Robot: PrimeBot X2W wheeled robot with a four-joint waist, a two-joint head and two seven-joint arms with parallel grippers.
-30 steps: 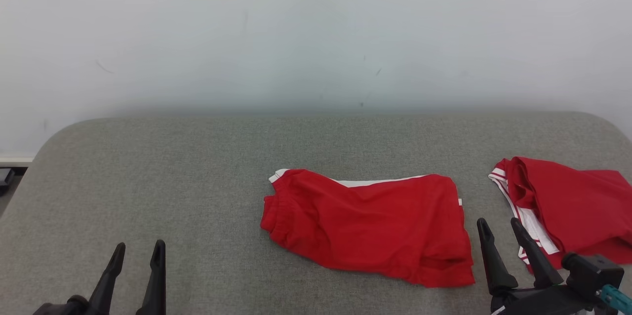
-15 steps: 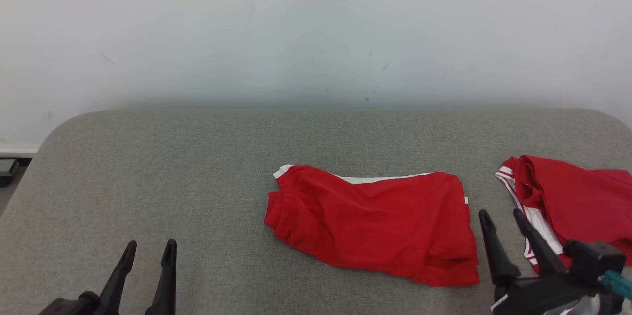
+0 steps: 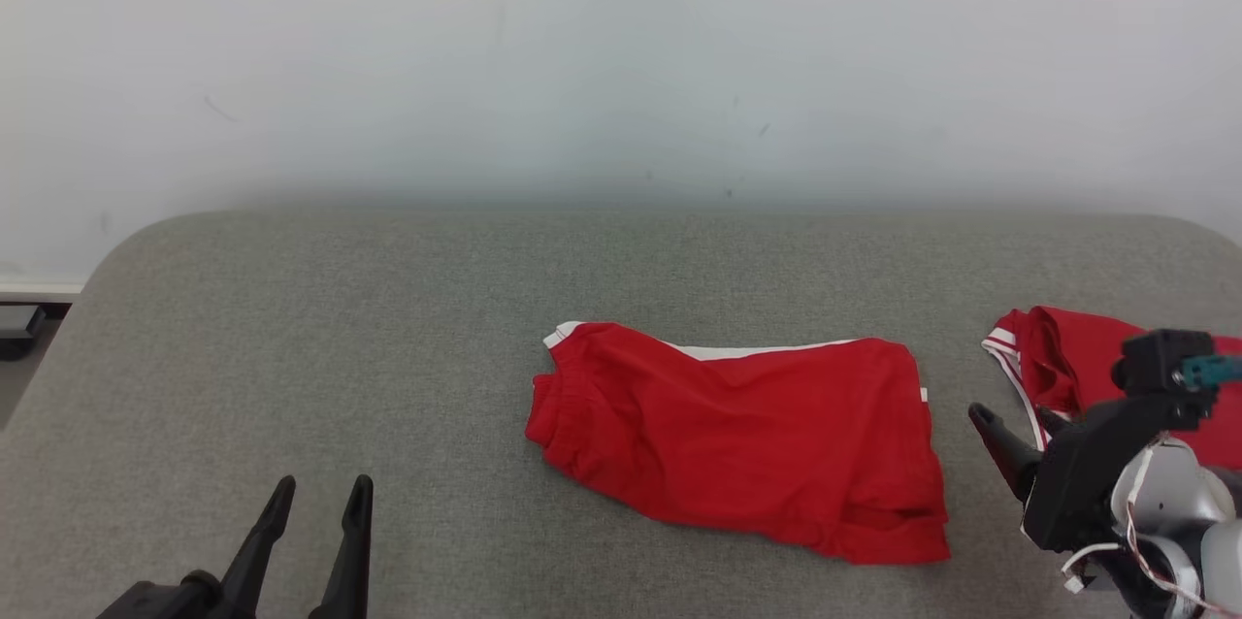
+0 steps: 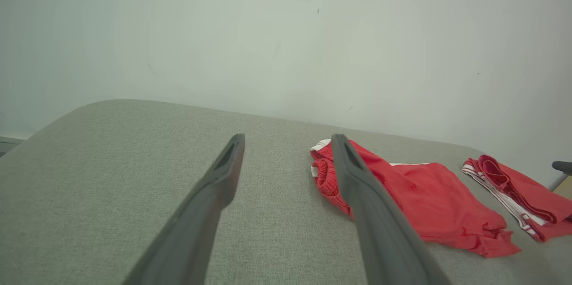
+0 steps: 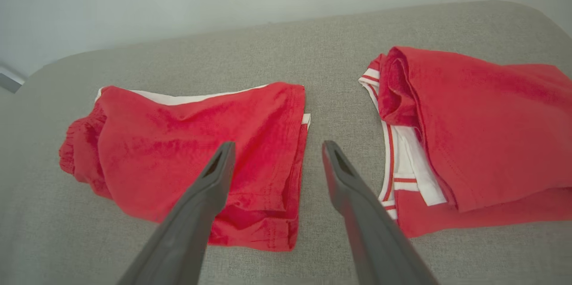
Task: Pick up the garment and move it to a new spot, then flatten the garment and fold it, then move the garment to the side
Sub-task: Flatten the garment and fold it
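**A:** Left side?
**B:** Left gripper (image 3: 323, 483) sits at 7 o'clock in the head view, over bare grey bench (image 3: 291, 328). Fingers apart, nothing between them, well clear of any cloth.

**A:** Garment location?
**B:** Red shorts (image 3: 737, 435) lie on the bench just right of centre, roughly 5 o'clock from the middle of the head view. The elastic waistband end points to 9 o'clock, the leg hems to 3 o'clock. A white strip shows along the 12 o'clock edge. Mostly flat, some wrinkles, 5 o'clock corner bunched. Nothing grips them.

**A:** Right side?
**B:** Right gripper (image 3: 1014, 417) is at 3 o'clock of the shorts, just beside the hem. It's in the gap between them and a folded red piece with white trim (image 3: 1067, 357). Fingers spread wide, empty. In the right wrist view one finger (image 5: 194, 213) crosses the shorts' hem corner and the other crosses the white trim. Can't tell whether either touches cloth.

**A:** The folded piece?
**B:** At 3 o'clock of the shorts, apart from them, partly hidden by the right arm in the head view. Plain pale wall (image 3: 621, 66) at 12 o'clock behind the bench.
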